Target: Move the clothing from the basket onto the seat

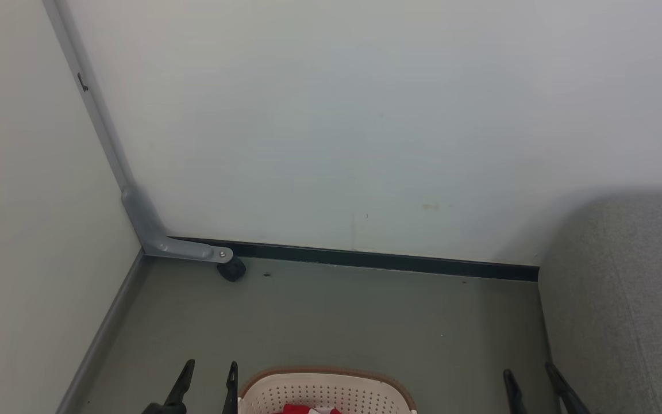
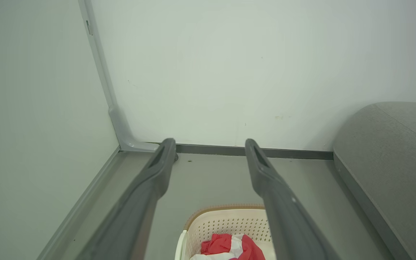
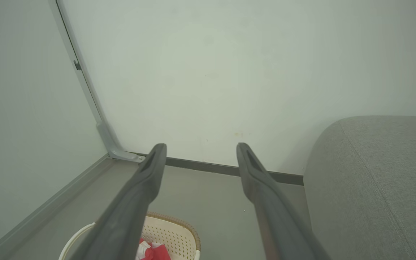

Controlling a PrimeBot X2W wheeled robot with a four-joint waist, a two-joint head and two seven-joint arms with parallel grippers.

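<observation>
Head view: clothing in the basket, on the floor between left gripper (just beside its rim) and right gripper, by the seat — both gape empty. Left wrist view: clothing just below. Right wrist view: basket low left

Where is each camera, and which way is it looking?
Head view: on the head, looking forward and down at the wall; left gripper and right gripper show at the bottom.
Left wrist view: on the left wrist, looking along its open gripper at that wall.
Right wrist view: on the right wrist, same way, along its open gripper.
All share the basket, clothing and seat.
</observation>
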